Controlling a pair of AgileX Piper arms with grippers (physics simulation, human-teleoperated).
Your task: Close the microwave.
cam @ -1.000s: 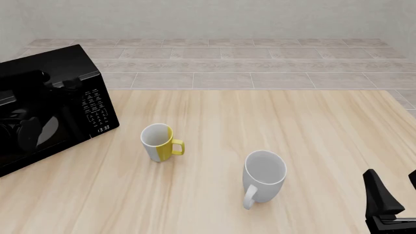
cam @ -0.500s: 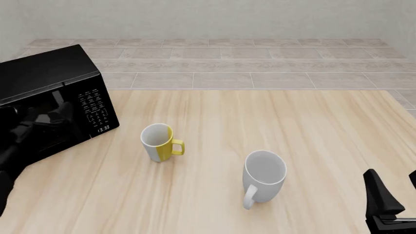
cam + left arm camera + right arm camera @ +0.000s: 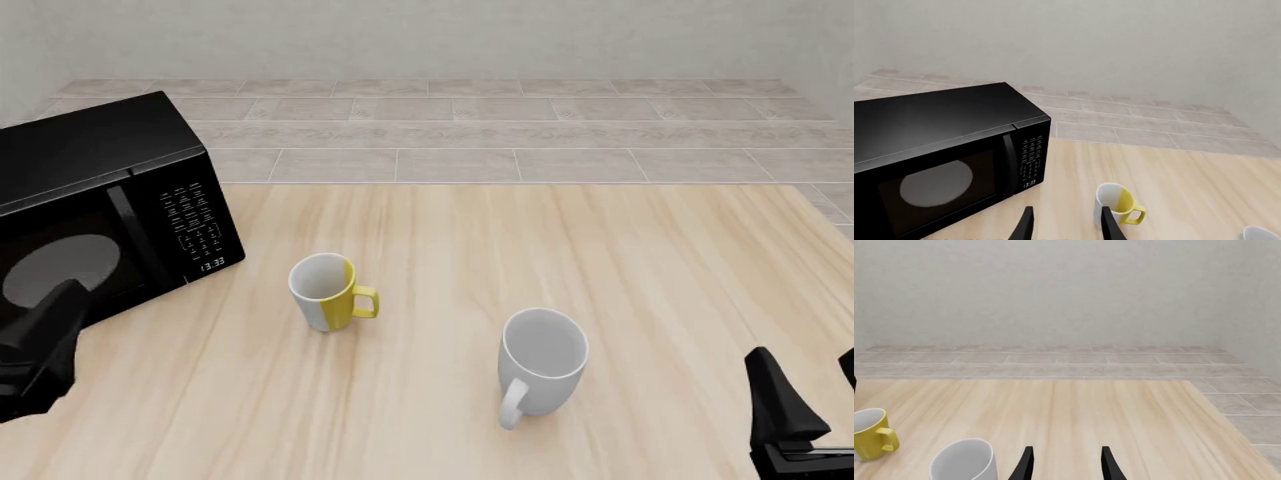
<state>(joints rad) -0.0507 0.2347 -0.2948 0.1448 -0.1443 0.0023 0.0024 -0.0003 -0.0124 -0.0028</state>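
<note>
Nearest, the right gripper (image 3: 805,405) hangs over the table's (image 3: 641,260) near-right corner, fingers apart, holding nothing. Left gripper (image 3: 40,345) at near left, fingers parted in its wrist cam, empty. Then a white mug (image 3: 541,360), a yellow mug (image 3: 324,291). Far left: microwave (image 3: 100,215), door apparently shut, though glare hinders.

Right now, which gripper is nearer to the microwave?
Left. The left gripper sits just in front of the microwave; the right gripper is far across the table.

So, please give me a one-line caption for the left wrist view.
Open left hand facing the closed black microwave, yellow mug beside it.
</note>
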